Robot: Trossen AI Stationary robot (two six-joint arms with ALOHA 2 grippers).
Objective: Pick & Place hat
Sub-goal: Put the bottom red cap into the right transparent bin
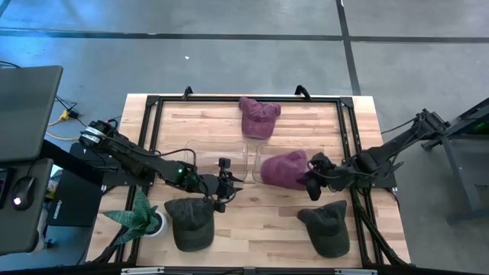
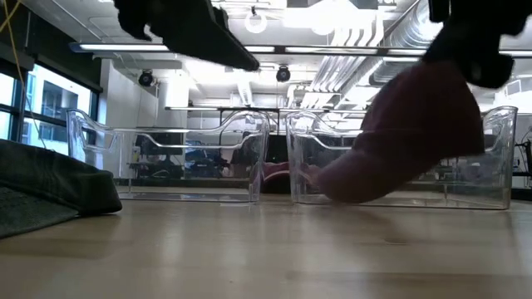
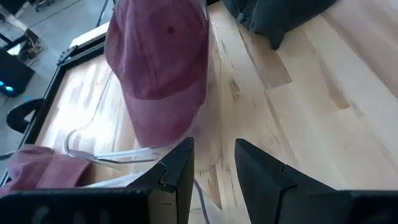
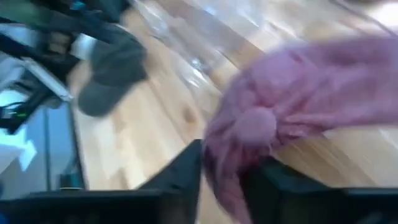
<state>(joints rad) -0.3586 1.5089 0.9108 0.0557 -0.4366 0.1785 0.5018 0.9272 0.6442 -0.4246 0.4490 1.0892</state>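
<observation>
A: We're in the place step, I'd say. The right gripper [image 1: 315, 182] sits at the edge of the maroon hat [image 1: 284, 169], and in its wrist view the fabric bunches between the 2 dark fingers [image 4: 180, 171], so the jaws look narrow and pinched on cloth.

B: Agreed, and in the low view that hat looks partly raised, one side up by the gripper, the other edge low by the clear bin [image 2: 399, 162]. Whether it rests on the bin floor yet, we can't tell.

A: Next move, as we judge it: lower it into the bin without the brim catching.

B: And the left gripper [image 1: 223, 183]?

A: Just across from those jaws, on the other side of the 2 clear bins [image 1: 250, 160]. Its fingers [image 3: 177, 171] stand a little apart, holding nothing.

B: That's our obstacle, then. It hangs near the bins, so the path is tight.

A: Around us: a second maroon hat [image 1: 258, 116] lies well beyond the jaws, a dark hat [image 1: 189, 221] lies near the left gripper, another dark hat [image 1: 326, 225] lies close to the right one, and a green plant [image 1: 137, 214] stands by the table [image 1: 229, 237] edge.

B: None of those touch the jaws.
</observation>
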